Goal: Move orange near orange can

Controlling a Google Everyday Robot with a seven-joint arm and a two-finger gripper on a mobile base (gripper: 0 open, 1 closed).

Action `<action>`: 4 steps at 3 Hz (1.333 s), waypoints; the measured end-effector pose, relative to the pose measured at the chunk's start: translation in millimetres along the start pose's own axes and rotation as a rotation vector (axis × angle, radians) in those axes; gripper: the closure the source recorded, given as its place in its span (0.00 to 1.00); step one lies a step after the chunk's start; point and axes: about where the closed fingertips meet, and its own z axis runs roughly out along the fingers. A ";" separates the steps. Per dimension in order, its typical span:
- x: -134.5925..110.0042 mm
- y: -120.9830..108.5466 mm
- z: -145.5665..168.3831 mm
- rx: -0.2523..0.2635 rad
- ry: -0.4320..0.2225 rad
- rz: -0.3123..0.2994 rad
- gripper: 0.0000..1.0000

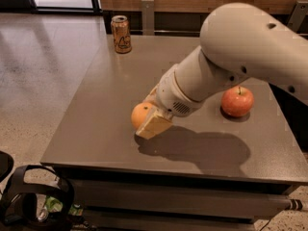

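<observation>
The orange (139, 113) is near the front left of the grey table (96, 129), held between the tan fingers (155, 124) of my gripper (146, 117). The gripper is shut on the orange and carries it just above the tabletop, with a shadow under it. My white arm reaches in from the upper right. The orange can (121, 33) stands upright at the table's far left corner, well apart from the orange.
A red-and-yellow apple (237, 101) sits on the table to the right, close under my arm. The table's left and front edges are near the orange. A black looped object (33, 198) lies on the floor at the lower left.
</observation>
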 end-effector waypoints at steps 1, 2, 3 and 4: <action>-6.5 -50.5 -13.7 -0.006 0.032 0.029 1.00; -21.0 -99.2 -24.7 0.015 0.013 0.043 1.00; -30.2 -130.9 -22.6 0.042 -0.027 0.061 1.00; -37.6 -145.0 -20.2 0.087 -0.085 0.047 1.00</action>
